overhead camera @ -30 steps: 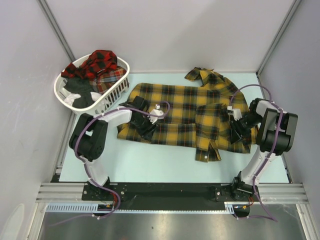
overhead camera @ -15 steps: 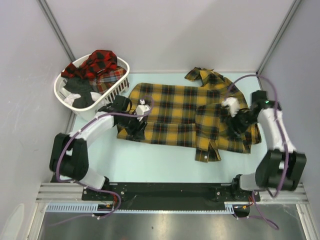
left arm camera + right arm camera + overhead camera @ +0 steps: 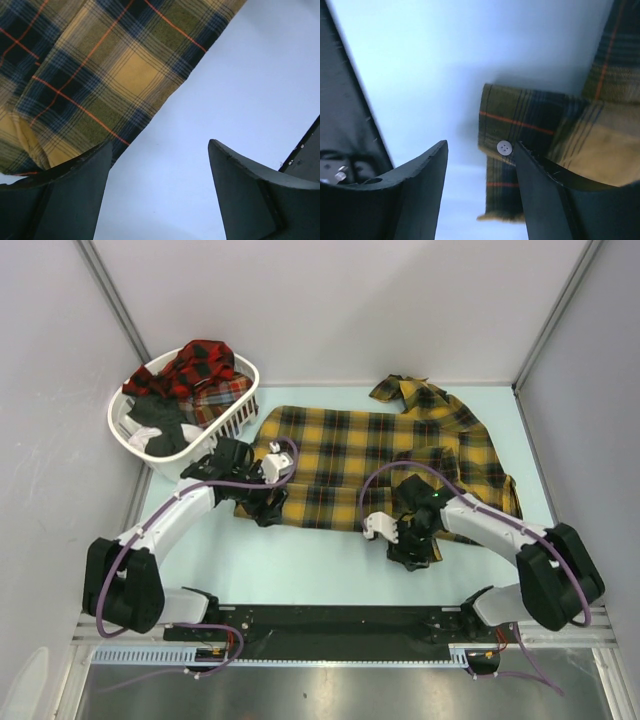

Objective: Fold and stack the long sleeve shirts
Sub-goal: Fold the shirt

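The mustard-yellow shirt (image 3: 380, 455) lies spread flat across the middle of the pale desk (image 3: 300, 555), collar toward the far right, one sleeve folded over its front. The left pincer (image 3: 267, 503) is raised above the shirt's near-left hem; in the wrist view its jaws stand wide apart over bare desk, gripping nothing, the hem just beside one finger (image 3: 75, 185). The right pincer (image 3: 412, 552) is at the folded sleeve's cuff, jaws also apart and unclamped, the cuff's white button (image 3: 504, 148) showing between them. Red-and-black plaid shirts (image 3: 200, 365) are heaped in the white basket (image 3: 232, 420) at far left.
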`<state>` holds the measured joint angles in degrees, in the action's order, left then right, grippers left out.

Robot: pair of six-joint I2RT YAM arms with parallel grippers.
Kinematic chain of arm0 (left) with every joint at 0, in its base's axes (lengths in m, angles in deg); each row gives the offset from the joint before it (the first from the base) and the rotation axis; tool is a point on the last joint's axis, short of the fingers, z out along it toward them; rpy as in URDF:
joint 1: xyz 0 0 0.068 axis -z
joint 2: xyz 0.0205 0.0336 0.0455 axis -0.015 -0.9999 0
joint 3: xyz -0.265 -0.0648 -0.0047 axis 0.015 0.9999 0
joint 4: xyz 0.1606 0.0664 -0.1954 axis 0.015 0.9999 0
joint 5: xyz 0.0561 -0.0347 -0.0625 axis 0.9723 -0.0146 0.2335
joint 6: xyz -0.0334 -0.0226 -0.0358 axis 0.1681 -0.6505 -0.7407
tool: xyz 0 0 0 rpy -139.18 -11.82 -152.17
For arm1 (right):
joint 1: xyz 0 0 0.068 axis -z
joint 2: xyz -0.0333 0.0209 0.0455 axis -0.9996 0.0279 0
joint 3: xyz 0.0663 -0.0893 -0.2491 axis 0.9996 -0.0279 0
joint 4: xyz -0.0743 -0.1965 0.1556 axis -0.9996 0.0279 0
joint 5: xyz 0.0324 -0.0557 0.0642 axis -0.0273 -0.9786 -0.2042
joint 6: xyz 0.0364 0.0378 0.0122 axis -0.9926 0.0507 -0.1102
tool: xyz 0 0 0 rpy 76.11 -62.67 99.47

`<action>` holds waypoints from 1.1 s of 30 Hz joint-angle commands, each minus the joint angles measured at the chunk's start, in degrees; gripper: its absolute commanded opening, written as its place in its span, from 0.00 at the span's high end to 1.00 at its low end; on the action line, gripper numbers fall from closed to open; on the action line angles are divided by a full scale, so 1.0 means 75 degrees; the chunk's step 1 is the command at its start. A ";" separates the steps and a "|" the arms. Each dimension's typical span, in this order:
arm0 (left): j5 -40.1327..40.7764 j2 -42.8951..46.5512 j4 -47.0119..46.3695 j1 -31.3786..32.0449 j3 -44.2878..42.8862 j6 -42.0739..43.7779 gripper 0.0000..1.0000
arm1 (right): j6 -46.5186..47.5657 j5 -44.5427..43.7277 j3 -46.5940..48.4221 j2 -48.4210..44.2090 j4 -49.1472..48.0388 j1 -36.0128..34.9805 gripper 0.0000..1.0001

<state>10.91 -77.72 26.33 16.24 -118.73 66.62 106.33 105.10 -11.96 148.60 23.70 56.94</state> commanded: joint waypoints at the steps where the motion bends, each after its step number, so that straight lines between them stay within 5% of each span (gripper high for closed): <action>1: 0.0249 0.0337 0.0049 -0.0241 0.0084 0.0086 0.17 | -0.0629 -0.0999 -0.0221 0.0553 -0.1506 -0.0491 0.39; 5: 0.0461 0.0430 0.0049 -0.0382 0.0096 0.0156 0.16 | -0.0841 -0.1690 -0.0537 0.1069 -0.2291 -0.0948 0.46; 8: 0.0613 0.0454 0.0084 -0.0511 -0.0009 0.0215 0.16 | -0.1169 -0.1926 -0.0550 0.1257 -0.2281 -0.1113 0.71; 9: 0.0613 0.0454 0.0107 -0.0534 -0.0056 0.0273 0.16 | -0.1274 -0.1810 -0.0410 0.1246 -0.2176 -0.1125 0.91; 10: 0.0590 0.0454 0.0131 -0.0639 -0.0091 0.0285 0.16 | -0.1380 -0.1681 -0.0304 0.1200 -0.2024 -0.1102 1.00; 21: 0.0309 0.0606 0.0190 -0.1248 -0.0420 -0.0101 0.16 | -0.3451 0.1166 0.2648 0.0214 -0.0722 0.0163 1.00; 33: -0.0769 0.0068 0.0283 -0.3041 -0.1017 -0.1390 0.10 | -0.6957 0.1695 0.4417 0.1631 -0.3580 -0.0082 1.00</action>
<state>10.32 -75.76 28.07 -3.01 -123.27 60.63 65.98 115.98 15.65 156.44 7.81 57.97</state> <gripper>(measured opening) 0.893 0.020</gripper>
